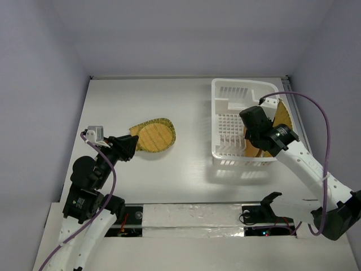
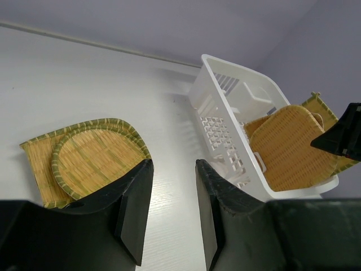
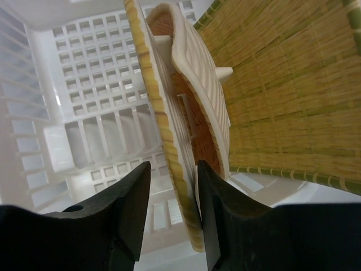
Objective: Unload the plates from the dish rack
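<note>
**Top view:** A white slotted plastic dish rack (image 1: pixel 216 121) sits on the white desk (image 1: pixel 186 96).
- Two orange-tan woven squarish plates with greenish edges, the stacked pair (image 1: pixel 153 135), are laid flat well left of the rack, one on the other. They are judged already unloaded, and stacking saves desk space.
- The left gripper (image 1: pixel 130 147) is held just beside the pair, on the side away from the rack.
- The right gripper (image 1: pixel 252 134) is lowered inside the rack, near its right wall.
- A third plate of the same kind, the upright plate (image 1: pixel 251 148), is partly hidden under it.
- A fourth, the leaning plate (image 1: pixel 283 113), is propped at the rack's right wall.

**Left wrist view:** The left gripper's jaws are spread with nothing between them. The stacked pair is seen just beyond them and the rack farther off. No grip is needed here, since the pair is already set down.

**Right wrist view:** The right gripper's jaws are set either side of the upright plate's rim.
- One jaw looks to be against the rim and a gap shows at the other, so the plate is not pinched yet.
- The plate stands on edge inside the rack, so the rim is judged the only part that can be grasped.
- Another plate standing on edge is seen between this plate and the leaning plate, and the leaning plate is inside the rack.
</note>
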